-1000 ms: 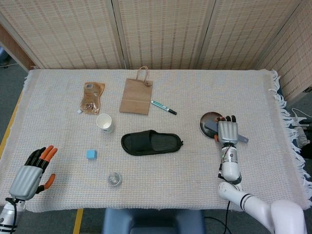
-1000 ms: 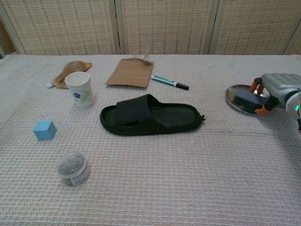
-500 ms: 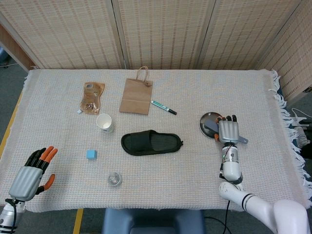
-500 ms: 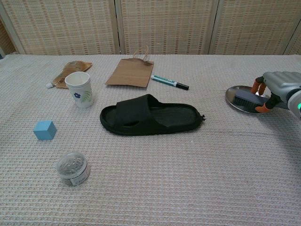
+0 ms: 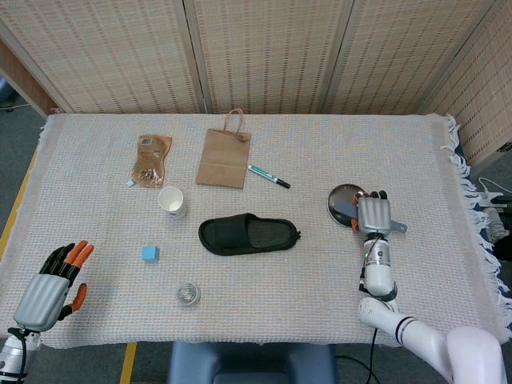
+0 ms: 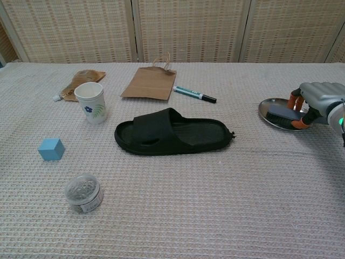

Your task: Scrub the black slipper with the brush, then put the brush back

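Here, the round metal dish [image 6: 272,120] is sitting at the right of the counter [image 5: 320,280], holding the dark brush [image 6: 281,112]; the right hand [image 6: 318,102] is reaching over the dish with its fingers curled around the brush, though whether it is truly gripping is not something I can tell. A small clear jar [image 6: 83,192] of silvery bits is standing near the front, and a white paper cup [image 6: 90,102] printed with leaves is standing upright beside a brown snack pouch [image 5: 151,159]. The black slipper [image 6: 171,132] is lying mid-counter, sole down, well apart from the dish. The head view alone is showing the left hand [image 5: 50,284], hovering above the front left corner with fingers apart and nothing in them. The cloth is a pale waffle weave with a fringe at the right; a flat paper bag [image 5: 224,157], a teal marker [image 5: 269,177] and a blue cube [image 5: 150,253] are also lying on it
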Robot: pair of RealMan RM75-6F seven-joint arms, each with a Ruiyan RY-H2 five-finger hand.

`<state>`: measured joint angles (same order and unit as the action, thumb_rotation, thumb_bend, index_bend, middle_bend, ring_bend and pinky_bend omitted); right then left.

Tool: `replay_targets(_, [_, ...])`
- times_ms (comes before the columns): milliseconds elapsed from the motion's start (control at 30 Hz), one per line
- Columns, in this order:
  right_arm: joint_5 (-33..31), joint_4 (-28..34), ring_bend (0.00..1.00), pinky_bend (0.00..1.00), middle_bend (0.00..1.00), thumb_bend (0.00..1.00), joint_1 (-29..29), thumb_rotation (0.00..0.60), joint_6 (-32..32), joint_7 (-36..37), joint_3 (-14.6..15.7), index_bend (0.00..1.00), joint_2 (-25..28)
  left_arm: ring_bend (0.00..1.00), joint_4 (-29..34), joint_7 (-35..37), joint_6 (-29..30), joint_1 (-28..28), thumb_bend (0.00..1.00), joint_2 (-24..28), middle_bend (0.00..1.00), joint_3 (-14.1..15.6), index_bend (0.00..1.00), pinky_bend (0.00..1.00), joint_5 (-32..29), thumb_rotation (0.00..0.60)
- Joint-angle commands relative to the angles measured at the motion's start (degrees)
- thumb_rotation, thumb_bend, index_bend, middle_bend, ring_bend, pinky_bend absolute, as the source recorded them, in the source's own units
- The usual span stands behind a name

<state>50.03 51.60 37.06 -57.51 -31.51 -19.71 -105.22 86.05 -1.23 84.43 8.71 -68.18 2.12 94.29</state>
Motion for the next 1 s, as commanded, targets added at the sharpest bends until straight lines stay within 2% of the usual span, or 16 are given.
replay_targets(33, [0.08,-0.03,0.24,0.19,0.40,0.25,0.03,0.600,-0.06,0.08,0.07,0.45,0.00,0.00,-0.03,-0.04,-0.13,0.03,0.58,-0.01,0.00,0.06,0.00,0.10,0.01,0.600])
replay_targets(267, [0.59,-0.44,0.29,0.31,0.44,0.26,0.17,0.600,0.08,0.37,0.57,0.50,-0.21,0.00,-0.10,-0.01,-0.15,0.01,0.58,-0.08,0.00,0.18,0.00,0.10,0.21,0.600])
replay_targets(500, [3.50,-1.37,0.46,0.57,0.56,0.35,0.29,0.600,-1.44,2.66,1.37,0.66,-0.74,0.00,0.04,0.06,-0.18,0.09,0.58,0.02,0.00,0.22,0.00,0.10,0.40,0.600])
replay_targets(767, [5.38,-2.37,0.52,0.66,0.62,0.40,0.31,0.600,-2.36,3.38,1.93,0.75,-1.07,0.00,0.33,0.11,-0.23,0.15,0.58,0.17,0.00,0.40,0.00,0.10,0.77,0.600])
replay_targets(1000, [10.12,-2.74,0.60,0.83,0.70,0.51,0.43,0.600,-3.29,7.55,3.47,0.86,-0.55,0.00,0.21,0.06,-0.20,0.06,0.58,0.06,0.00,0.57,0.00,0.10,0.92,0.600])
